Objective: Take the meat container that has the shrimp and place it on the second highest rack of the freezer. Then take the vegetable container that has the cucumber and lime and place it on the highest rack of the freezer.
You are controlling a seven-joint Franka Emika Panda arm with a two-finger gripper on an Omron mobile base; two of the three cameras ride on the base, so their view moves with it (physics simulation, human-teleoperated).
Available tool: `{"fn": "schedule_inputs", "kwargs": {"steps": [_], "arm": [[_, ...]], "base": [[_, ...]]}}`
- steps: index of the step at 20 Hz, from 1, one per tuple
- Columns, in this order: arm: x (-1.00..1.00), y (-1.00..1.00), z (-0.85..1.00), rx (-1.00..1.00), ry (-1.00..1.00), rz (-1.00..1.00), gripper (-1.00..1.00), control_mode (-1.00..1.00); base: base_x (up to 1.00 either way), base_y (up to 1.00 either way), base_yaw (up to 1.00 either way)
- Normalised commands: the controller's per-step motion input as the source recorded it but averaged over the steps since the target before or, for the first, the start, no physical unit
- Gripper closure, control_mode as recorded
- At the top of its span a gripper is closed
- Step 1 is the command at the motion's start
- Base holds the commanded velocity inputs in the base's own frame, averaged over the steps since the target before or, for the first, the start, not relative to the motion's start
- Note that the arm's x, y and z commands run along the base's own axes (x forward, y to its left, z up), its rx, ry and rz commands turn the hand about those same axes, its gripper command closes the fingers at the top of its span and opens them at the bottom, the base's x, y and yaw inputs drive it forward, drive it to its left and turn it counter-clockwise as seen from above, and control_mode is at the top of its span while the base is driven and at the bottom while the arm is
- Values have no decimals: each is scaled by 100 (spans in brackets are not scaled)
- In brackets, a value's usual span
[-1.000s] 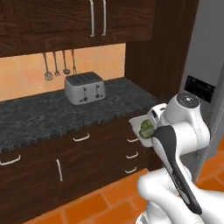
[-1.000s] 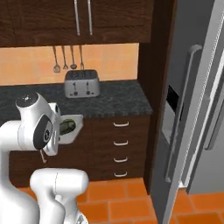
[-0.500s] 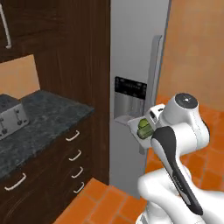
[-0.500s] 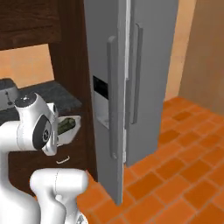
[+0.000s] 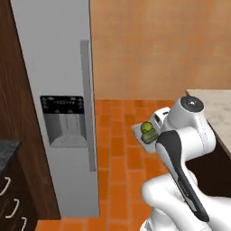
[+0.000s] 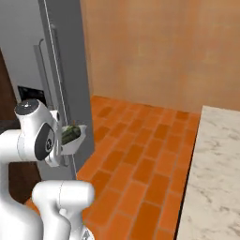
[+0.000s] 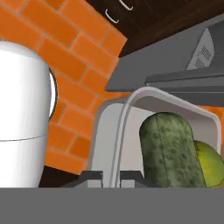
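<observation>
White tray (image 7: 114, 131) sits clamped by its rim in the gripper (image 7: 111, 176), whose jaws are pinched almost shut on it. It carries the cucumber (image 7: 168, 151) and the lime (image 7: 209, 164) side by side, held over the brick floor (image 6: 140, 164), right of the grey freezer (image 5: 54, 90).

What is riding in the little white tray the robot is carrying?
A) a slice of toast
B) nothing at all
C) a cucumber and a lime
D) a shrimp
C: in the hand view a dark green cucumber lies in the white tray with a yellow-green lime beside it, and the fingers are shut on the tray's rim.
</observation>
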Motion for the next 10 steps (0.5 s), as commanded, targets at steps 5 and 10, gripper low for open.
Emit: {"fn": "schedule_inputs", "kwargs": {"steps": [5,10], "arm": [[0,0,0,0,0,0,100,100],[0,0,0,0,0,0,100,100]], "base": [[69,0,-46],[100,2,1]]}}
